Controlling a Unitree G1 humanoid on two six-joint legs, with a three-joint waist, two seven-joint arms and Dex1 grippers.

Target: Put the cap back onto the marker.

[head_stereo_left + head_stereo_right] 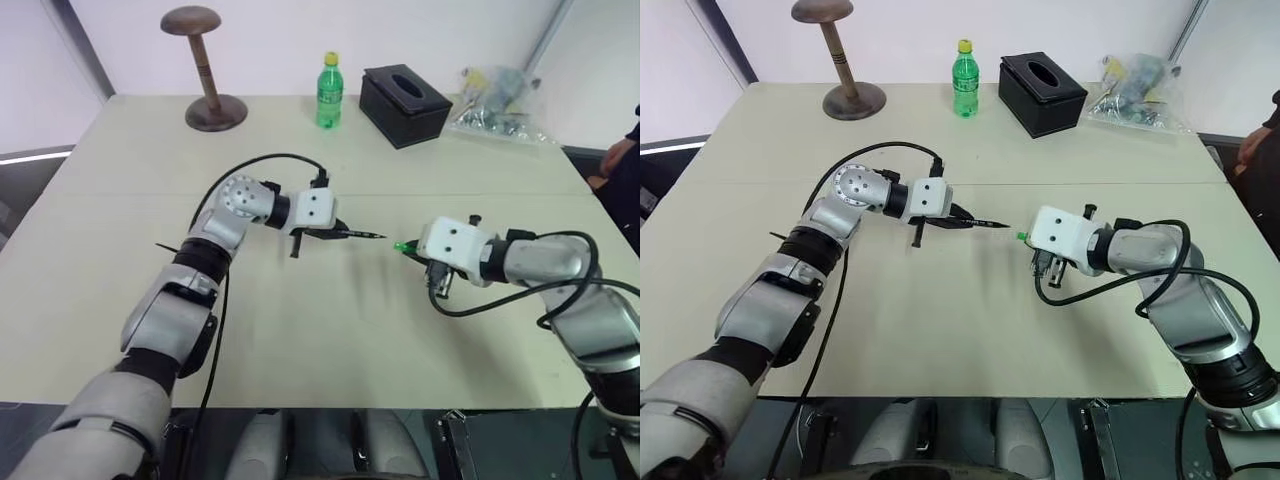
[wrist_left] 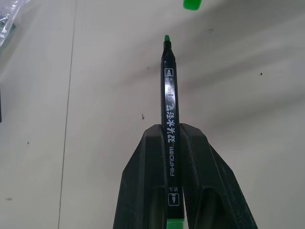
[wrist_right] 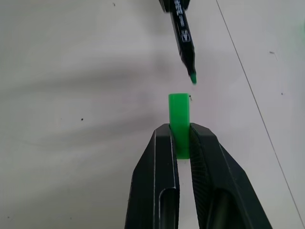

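**A:** Start at the right fingers (image 3: 183,143): they're clenched on the cap (image 3: 179,121), pinching its lower half, the open end sticking out past the tips. Tiny hard plastic tube, next to no weight, smooth sides. I'd say it could twist or pop out if it's pushed off-centre.

**B:** And across from it, the left fingers (image 2: 172,143) are clamped on the marker (image 2: 168,109), gripping the back part of the barrel so the front half stands clear, green tip (image 2: 167,39) bare and aimed at the cap.

**A:** That barrel is stiff and slim, also slick by the look of it. A grip that far back leaves a long lever, so a small wobble at the wrist swings the tip wide. The tip itself is the soft bit, and it would smear or bend against the cap's rim.

**B:** Both pieces are held up in the air above the pale surface (image 1: 300,340), tip and cap mouth near each other but still apart, and not quite in line.

**A:** So the hold looks right to me: cap by its closed end, marker by the barrel. It wants a straight push until it snaps on.

**B:** Beyond them, the green bottle (image 1: 329,92) and the black box (image 1: 404,103) stand well away at the far edge.
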